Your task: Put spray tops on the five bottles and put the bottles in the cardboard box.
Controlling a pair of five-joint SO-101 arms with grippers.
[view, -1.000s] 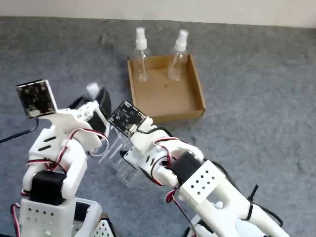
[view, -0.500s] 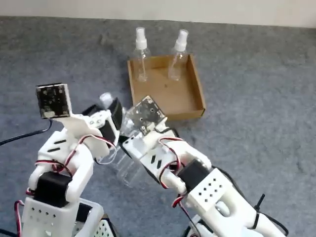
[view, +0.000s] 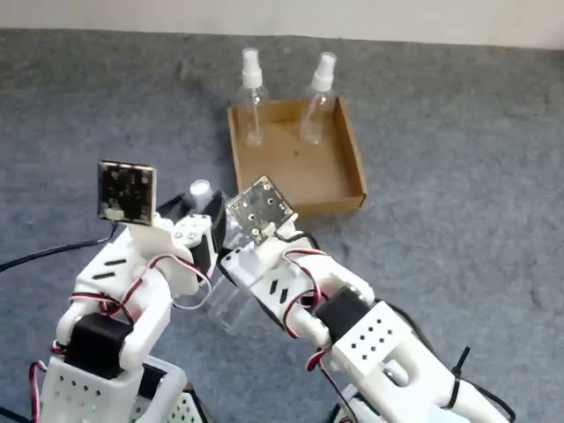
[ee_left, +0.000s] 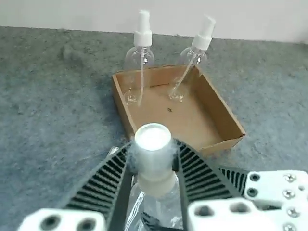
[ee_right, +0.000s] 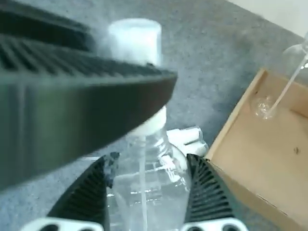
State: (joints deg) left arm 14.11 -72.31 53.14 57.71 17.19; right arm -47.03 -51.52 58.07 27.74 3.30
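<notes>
The left end effector is clenched on a white spray top. Its black ribbed fingers press against either side of the cap, which sits at the neck of a clear plastic bottle. The right end effector grasps that same bottle lower down, with one ribbed finger on each side of its transparent body, directly beneath the left arm's grip. In the high view, the two white arms meet over the near part of the grey, felt-like table. The held bottle is just in front of the near left corner of a shallow brown cardboard box. Under the arms, more clear bottles lie on their sides on the table, though how many cannot be told. Inside the box, two clear bottles with spray tops already fitted stand upright against the far wall. One is toward the left corner and the other toward the right, apart from each other, and thin dip tubes run down inside them. A pale wall runs behind the table's far edge.
</notes>
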